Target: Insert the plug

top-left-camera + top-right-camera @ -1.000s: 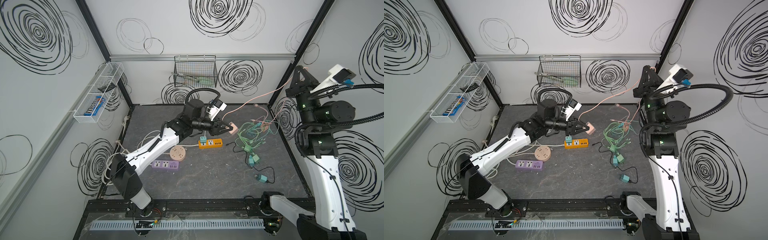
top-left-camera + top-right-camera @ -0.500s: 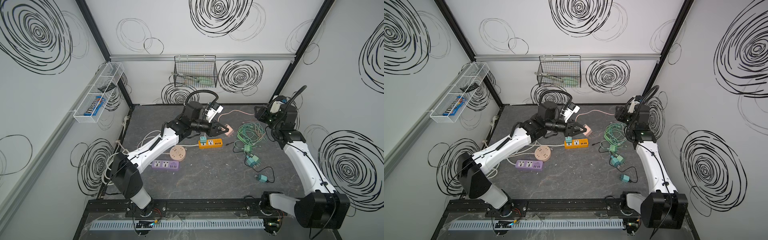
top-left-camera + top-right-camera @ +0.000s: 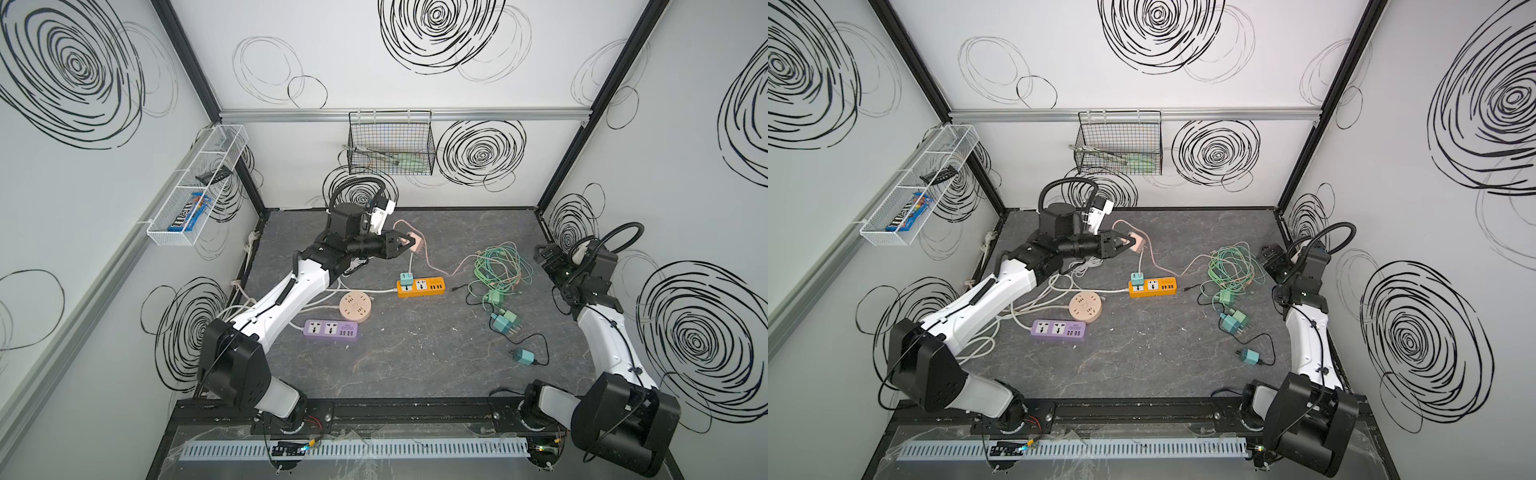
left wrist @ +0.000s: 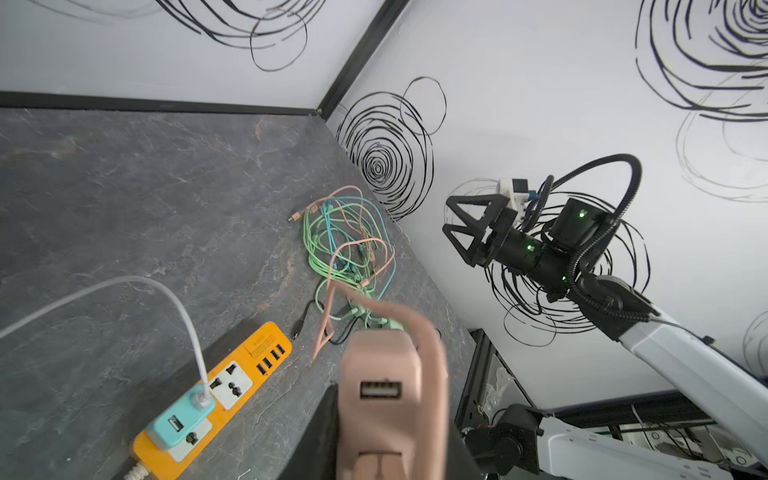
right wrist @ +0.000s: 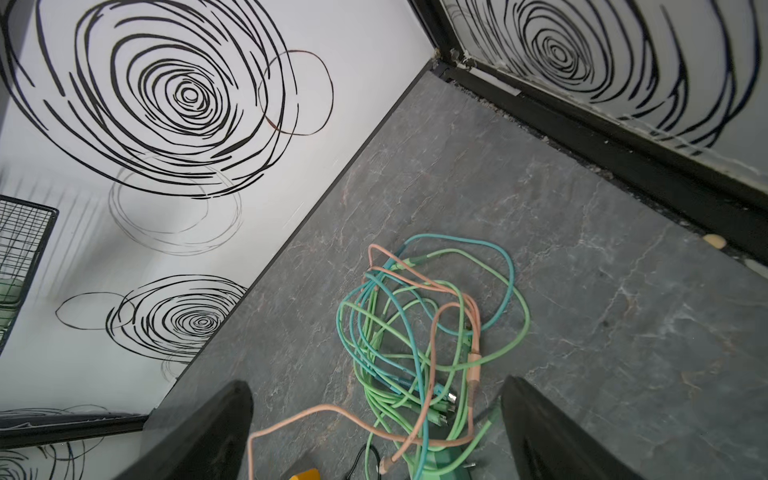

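Note:
My left gripper (image 3: 409, 242) is shut on a pink plug (image 3: 417, 243), held above the floor behind the orange power strip (image 3: 428, 286). In the left wrist view the pink plug (image 4: 386, 386) fills the space between the jaws, USB port facing the camera, with the orange power strip (image 4: 232, 374) to its left. A teal plug (image 3: 406, 279) sits in the strip's left socket. The pink plug's cable (image 3: 440, 272) trails to the cable tangle (image 3: 496, 270). My right gripper (image 3: 548, 257) is open and empty, low beside the tangle (image 5: 415, 340).
A round pink power strip (image 3: 354, 306) and a purple strip (image 3: 331, 330) lie front left with white cords. Loose green and teal plugs (image 3: 505, 322) and another teal plug (image 3: 523, 356) lie front right. A wire basket (image 3: 390, 145) hangs on the back wall.
The right arm has swung down from high by the right wall to just above the tangle and opened its jaws. The pink cable, stretched up before, now lies slack. The left gripper drew back slightly.

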You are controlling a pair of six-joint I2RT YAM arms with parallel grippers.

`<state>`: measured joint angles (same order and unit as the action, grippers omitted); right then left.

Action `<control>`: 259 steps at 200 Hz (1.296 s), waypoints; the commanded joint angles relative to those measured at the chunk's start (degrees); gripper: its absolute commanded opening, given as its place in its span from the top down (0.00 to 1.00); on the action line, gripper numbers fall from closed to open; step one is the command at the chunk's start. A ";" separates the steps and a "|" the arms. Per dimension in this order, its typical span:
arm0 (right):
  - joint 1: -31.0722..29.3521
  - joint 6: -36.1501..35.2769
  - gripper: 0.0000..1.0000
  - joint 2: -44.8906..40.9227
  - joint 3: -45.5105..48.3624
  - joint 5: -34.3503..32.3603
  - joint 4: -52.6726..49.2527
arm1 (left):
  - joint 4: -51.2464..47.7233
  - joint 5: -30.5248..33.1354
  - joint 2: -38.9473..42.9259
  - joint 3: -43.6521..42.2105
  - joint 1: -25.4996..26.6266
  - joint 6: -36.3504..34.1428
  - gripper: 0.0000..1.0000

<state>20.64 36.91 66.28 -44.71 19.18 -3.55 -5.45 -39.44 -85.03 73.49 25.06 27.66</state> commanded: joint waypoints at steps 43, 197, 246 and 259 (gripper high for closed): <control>-0.69 8.82 0.01 7.24 2.83 3.28 -1.03 | 3.10 -0.38 1.63 0.25 0.64 0.15 1.00; 0.63 22.81 0.36 13.66 13.30 8.46 9.89 | 2.47 0.11 1.10 -0.45 0.59 -0.35 1.00; -0.94 23.74 0.36 17.90 11.84 10.18 12.47 | 2.21 0.28 0.86 -0.55 0.59 -0.41 1.00; -1.13 23.84 0.36 18.92 11.26 10.38 13.02 | 1.97 0.26 0.75 -0.50 0.58 -0.41 1.00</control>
<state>20.12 59.75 83.59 -31.18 28.10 7.03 -5.93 -39.31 -84.27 73.36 25.61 27.62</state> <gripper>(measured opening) 0.640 0.294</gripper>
